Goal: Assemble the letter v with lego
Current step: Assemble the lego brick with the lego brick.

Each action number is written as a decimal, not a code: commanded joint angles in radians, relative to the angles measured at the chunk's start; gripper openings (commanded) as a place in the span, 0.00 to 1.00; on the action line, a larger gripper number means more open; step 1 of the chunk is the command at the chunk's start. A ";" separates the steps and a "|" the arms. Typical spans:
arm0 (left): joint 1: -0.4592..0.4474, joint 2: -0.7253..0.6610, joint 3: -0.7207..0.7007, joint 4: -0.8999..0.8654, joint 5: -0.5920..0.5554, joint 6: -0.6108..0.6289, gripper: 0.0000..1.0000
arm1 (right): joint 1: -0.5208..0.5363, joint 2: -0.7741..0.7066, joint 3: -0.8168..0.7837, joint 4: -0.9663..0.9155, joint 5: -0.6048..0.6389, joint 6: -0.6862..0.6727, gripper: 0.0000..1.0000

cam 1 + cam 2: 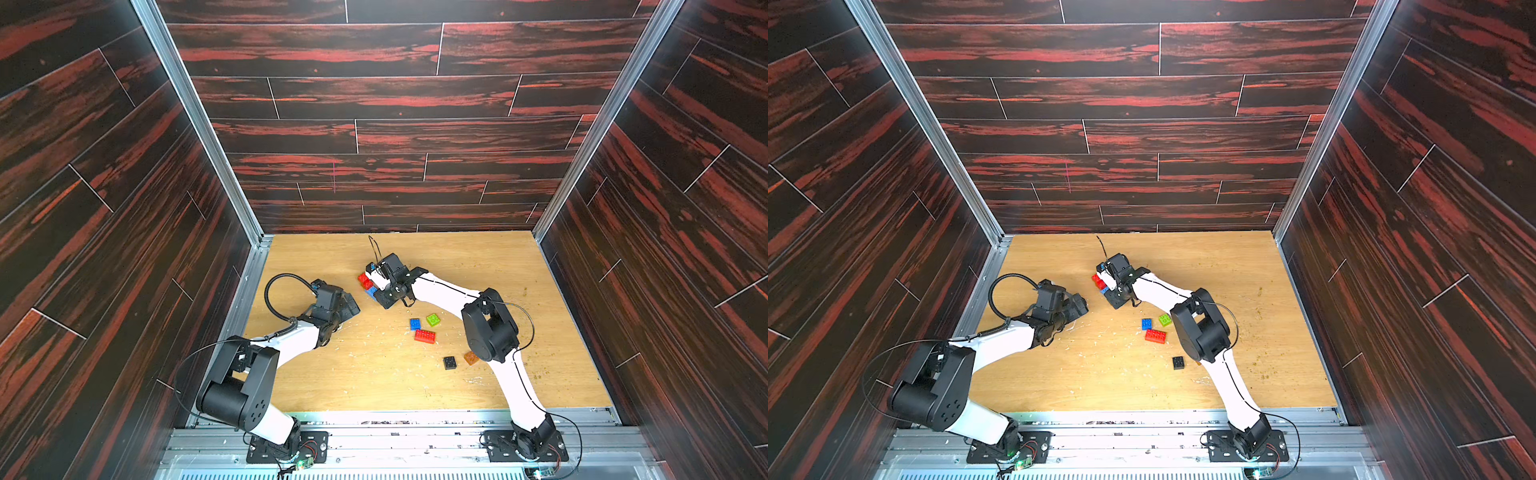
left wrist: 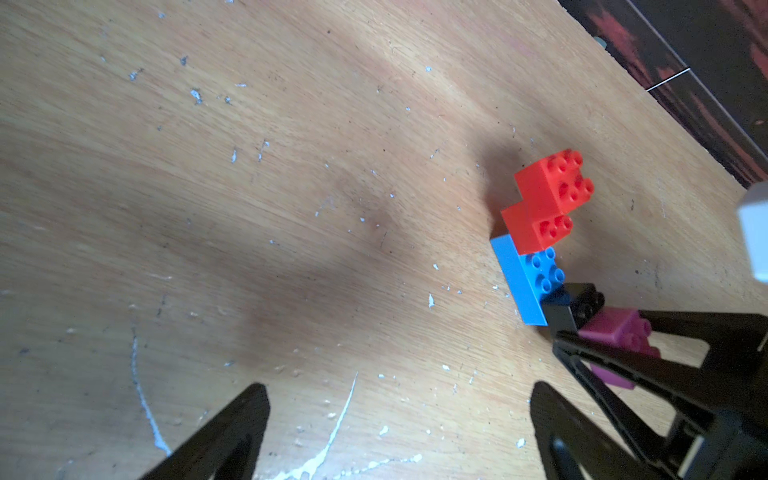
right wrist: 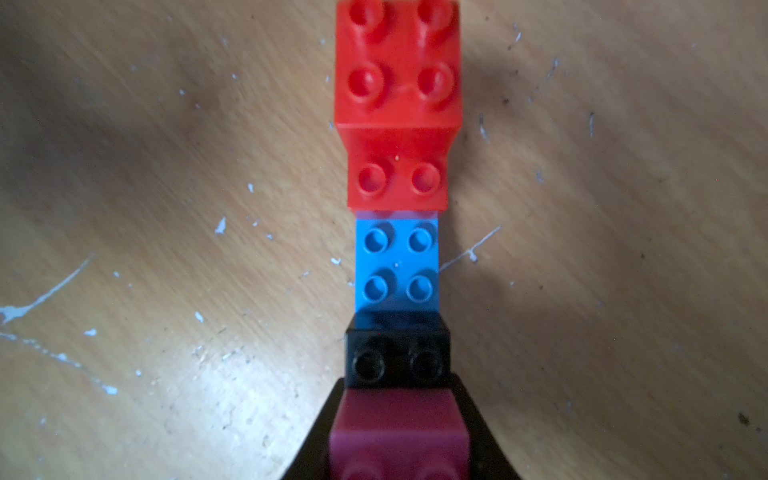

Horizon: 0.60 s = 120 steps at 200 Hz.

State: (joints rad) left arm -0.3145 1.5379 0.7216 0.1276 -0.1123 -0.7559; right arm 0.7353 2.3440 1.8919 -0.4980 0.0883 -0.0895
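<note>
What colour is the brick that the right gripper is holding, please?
The held brick is dark pink, shown best in the right wrist view.

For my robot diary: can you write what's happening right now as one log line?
left gripper: open, empty | right gripper: shut on pink brick | brick chain: stepped, pink end held | loose bricks: five on table

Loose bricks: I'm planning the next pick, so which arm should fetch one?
Probably left: the left pincer is open and empty, while the right pincer is shut on the pink brick. The loose bricks lie by the right elbow, awkward for that arm.
</note>
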 commanded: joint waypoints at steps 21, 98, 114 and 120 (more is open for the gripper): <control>-0.003 -0.030 -0.007 -0.007 -0.005 0.015 1.00 | 0.010 0.081 0.064 -0.234 0.024 0.036 0.32; -0.003 -0.023 -0.016 0.001 -0.003 0.011 1.00 | 0.024 0.178 0.256 -0.365 0.066 0.077 0.32; -0.003 -0.021 -0.016 0.000 -0.003 0.015 1.00 | 0.026 0.183 0.264 -0.368 0.067 0.081 0.32; -0.003 -0.021 -0.015 0.000 -0.003 0.015 1.00 | 0.026 0.184 0.266 -0.369 0.067 0.083 0.32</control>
State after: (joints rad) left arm -0.3145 1.5368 0.7170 0.1280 -0.1120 -0.7559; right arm 0.7517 2.4588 2.1555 -0.7628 0.1368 -0.0246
